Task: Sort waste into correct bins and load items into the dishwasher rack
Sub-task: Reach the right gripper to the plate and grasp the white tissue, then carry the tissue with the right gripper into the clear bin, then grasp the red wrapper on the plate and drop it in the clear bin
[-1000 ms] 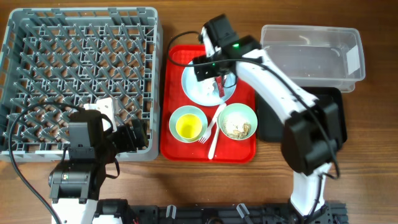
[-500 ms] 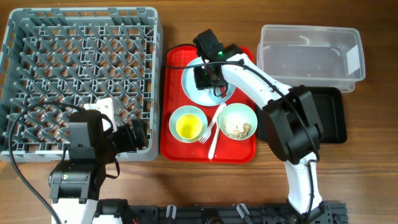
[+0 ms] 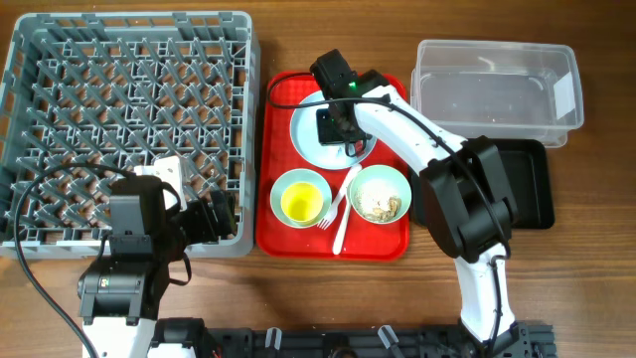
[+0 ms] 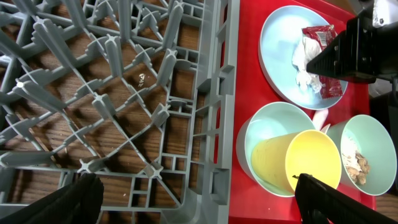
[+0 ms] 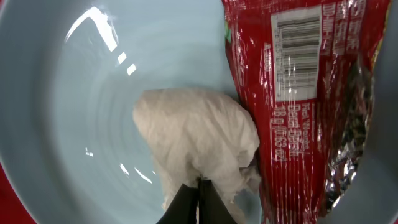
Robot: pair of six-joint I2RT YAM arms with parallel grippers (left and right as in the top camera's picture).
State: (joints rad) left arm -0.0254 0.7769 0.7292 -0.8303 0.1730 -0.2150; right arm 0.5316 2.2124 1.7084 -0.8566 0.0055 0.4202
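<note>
My right gripper (image 5: 200, 186) is shut on the crumpled white scrap (image 5: 193, 140), which lies on the pale blue plate (image 5: 74, 106) beside the red sauce packet (image 5: 305, 93). From overhead, the right gripper (image 3: 343, 137) is low over the plate (image 3: 310, 144) on the red tray (image 3: 278, 229). In front of the plate stand a mint-green bowl (image 3: 283, 189) holding the yellow cup (image 3: 301, 204) and a second bowl (image 3: 393, 179) with food crumbs (image 3: 378, 204). A white fork (image 3: 333, 207) lies between them. My left gripper (image 4: 199, 199) is open over the dishwasher rack's (image 4: 112, 93) near corner.
The clear tub (image 3: 497, 85) stands at the back right, with the black tray (image 3: 532, 189) in front of it. The grey rack (image 3: 129, 129) fills the left side, and a cable (image 3: 30, 259) loops across its front edge.
My right gripper moved down to the plate and closed on the white scrap. The left arm has not moved.
</note>
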